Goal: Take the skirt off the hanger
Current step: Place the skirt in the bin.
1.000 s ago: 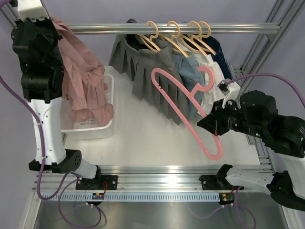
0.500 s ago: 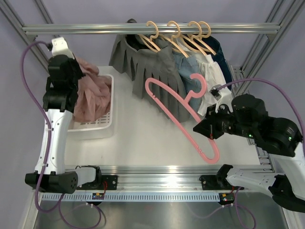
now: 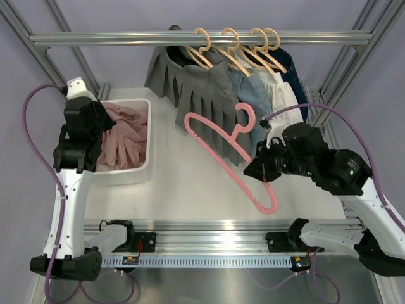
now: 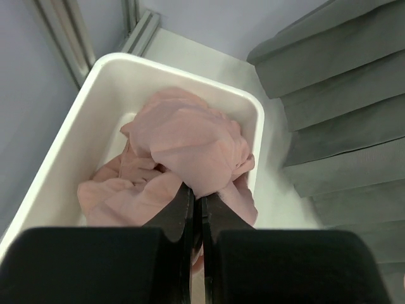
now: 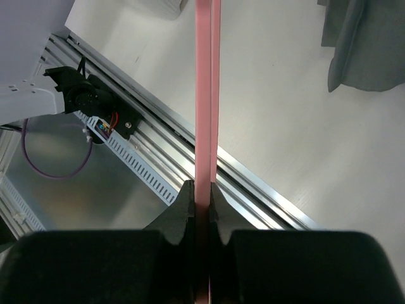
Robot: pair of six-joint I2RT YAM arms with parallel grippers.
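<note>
Both end effectors are clamped shut. The left end effector pinches the pink skirt, which lies bunched in the white bin at the left of the top view. The right end effector grips the pink hanger over the counter, centre frame.

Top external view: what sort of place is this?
Probably a lab robot cell staged as a wardrobe: aluminium-extrusion frame, silver metal rail of garments on wooden hangers, white plastic bin holding a pink skirt.
</note>
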